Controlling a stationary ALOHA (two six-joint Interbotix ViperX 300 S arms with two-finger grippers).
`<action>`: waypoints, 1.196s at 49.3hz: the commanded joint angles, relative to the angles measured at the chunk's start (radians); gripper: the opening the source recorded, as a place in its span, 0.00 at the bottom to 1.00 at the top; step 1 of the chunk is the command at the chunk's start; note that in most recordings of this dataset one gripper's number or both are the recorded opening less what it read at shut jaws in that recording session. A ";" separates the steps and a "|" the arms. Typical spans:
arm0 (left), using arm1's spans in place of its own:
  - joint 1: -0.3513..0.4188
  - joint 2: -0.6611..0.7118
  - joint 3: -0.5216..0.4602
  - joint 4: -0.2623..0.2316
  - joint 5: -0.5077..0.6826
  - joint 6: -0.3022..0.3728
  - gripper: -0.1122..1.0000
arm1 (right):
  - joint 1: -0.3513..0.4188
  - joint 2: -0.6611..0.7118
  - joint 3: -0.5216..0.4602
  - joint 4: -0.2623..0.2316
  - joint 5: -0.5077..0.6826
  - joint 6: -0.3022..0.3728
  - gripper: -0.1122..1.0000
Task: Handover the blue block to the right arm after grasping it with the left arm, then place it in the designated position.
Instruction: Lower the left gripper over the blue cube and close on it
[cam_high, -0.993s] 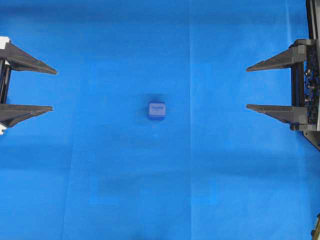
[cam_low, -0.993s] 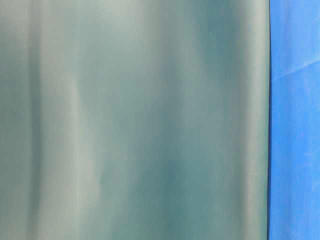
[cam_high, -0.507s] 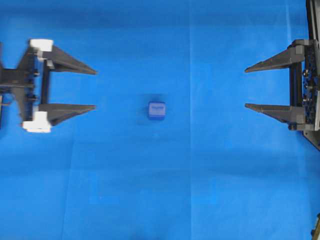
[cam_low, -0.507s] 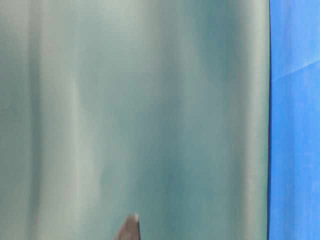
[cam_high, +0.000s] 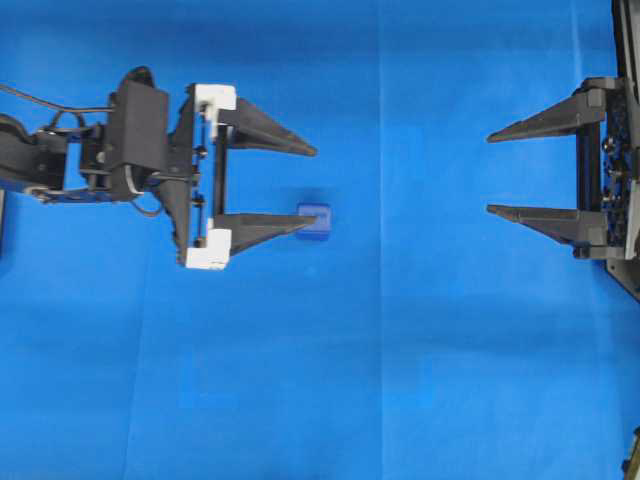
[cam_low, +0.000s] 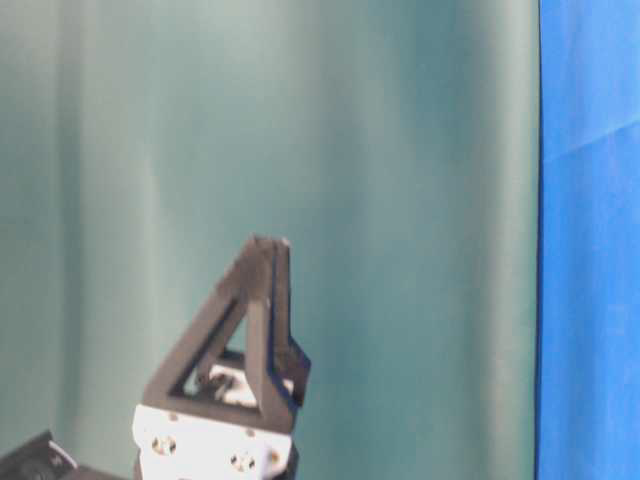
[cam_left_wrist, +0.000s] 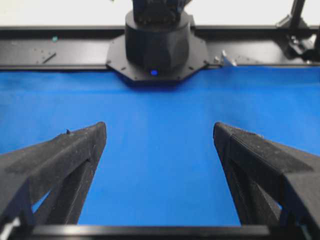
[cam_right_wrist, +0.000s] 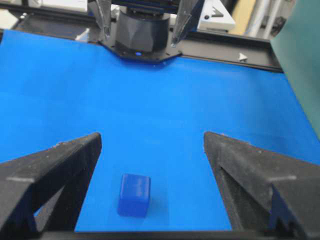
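Blue block (cam_high: 314, 221) lies on the blue cloth (cam_high: 400, 380) near the middle of the overhead view, resting flat and unheld. The left gripper (cam_high: 310, 187) is far nearer to it than the right gripper (cam_high: 488, 173), which hangs well apart at the right edge. Both grippers are spread wide and hold nothing.

In the overhead view the block sits at the tip of the left gripper's lower finger (cam_high: 262, 228), partly overlapped by it, not centred in the gap between the 2 fingers. That finger is well above the block, not touching it. Judgement: the gripper needs a sideways shift toward the block's side before descending and closing. The block is roughly cubic, so no long axis governs the approach.

The cloth around the block shows nothing else. A green backdrop (cam_low: 400, 200) fills the table-level view.
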 joint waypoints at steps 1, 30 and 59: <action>0.008 -0.002 -0.040 0.002 -0.009 0.002 0.93 | -0.002 0.006 -0.023 0.003 -0.011 0.002 0.95; 0.008 0.054 -0.222 0.002 0.517 -0.018 0.93 | -0.002 0.018 -0.021 0.003 -0.008 0.000 0.95; 0.006 0.199 -0.566 0.006 1.193 -0.002 0.93 | -0.002 0.023 -0.020 0.003 -0.005 0.000 0.95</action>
